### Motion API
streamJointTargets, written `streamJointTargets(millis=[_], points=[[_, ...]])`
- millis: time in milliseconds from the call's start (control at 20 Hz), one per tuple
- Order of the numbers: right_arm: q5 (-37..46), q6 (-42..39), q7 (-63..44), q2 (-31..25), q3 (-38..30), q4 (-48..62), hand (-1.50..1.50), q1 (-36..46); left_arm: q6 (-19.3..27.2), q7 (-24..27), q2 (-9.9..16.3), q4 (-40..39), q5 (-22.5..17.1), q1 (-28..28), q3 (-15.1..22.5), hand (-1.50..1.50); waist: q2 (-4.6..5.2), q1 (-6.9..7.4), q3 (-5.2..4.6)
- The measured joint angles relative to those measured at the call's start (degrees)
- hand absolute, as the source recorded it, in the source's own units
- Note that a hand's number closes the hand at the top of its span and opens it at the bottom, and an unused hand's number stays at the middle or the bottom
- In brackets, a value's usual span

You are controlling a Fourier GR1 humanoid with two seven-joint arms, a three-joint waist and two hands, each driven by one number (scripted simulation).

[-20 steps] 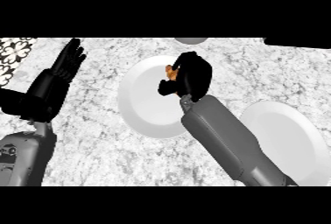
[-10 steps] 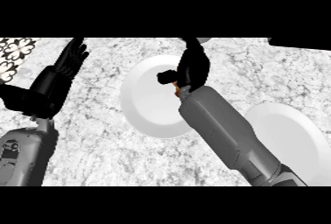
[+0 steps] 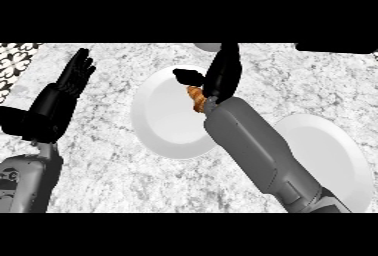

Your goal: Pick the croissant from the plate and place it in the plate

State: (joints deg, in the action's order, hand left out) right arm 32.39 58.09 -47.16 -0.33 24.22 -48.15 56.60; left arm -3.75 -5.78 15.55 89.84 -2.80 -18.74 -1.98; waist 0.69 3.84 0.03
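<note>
Head view: 2 white plates sit on a marbled counter (image 3: 133, 175). The right hand (image 3: 221, 75) reaches over the left plate (image 3: 159, 120), fingers straight, thumb apart; the croissant (image 3: 197, 98) shows beneath its palm, possibly touching. The right plate (image 3: 332, 150) lies near. The left hand (image 3: 63, 97) rests open at left.

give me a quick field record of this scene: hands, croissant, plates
right robot hand: over the centre plate's right edge, fingers extended, thumb beside the croissant
croissant: brown, showing just under the right robot hand, over the centre plate
centre plate: white, on the marble counter
right plate: white, partly hidden by the right forearm
left robot hand: open, fingers up, resting at the view's left
grasp: cannot tell if the croissant is pinched
</note>
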Motion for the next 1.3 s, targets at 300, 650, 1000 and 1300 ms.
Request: streamJointTargets(millis=[300,650,1000,1300], points=[[-0.05,5.14,1.18,-0.01,1.36,-6.42,-1.50,-6.51,0.07,-0.68,0.99,1.21,-0.43,2.01,-2.05,0.00,-0.69,-2.63,-0.02],[4.65,4.62,0.87,-4.23,3.57,-26.87,-1.50,-23.37,0.87,-2.11,0.82,3.63,-0.01,4.15,-2.95,0.00,-1.12,-4.67,-0.03],[8.39,0.51,-0.90,-11.46,5.40,-47.83,-1.50,-40.41,-0.32,-1.25,0.88,3.61,-0.31,4.92,-3.89,0.00,-1.00,-4.75,-0.05],[8.36,-0.34,2.11,-16.42,6.14,-59.50,-1.50,-52.93,0.39,-2.60,-0.09,4.16,0.92,3.70,-3.51,0.00,-0.86,-4.46,-0.03]])
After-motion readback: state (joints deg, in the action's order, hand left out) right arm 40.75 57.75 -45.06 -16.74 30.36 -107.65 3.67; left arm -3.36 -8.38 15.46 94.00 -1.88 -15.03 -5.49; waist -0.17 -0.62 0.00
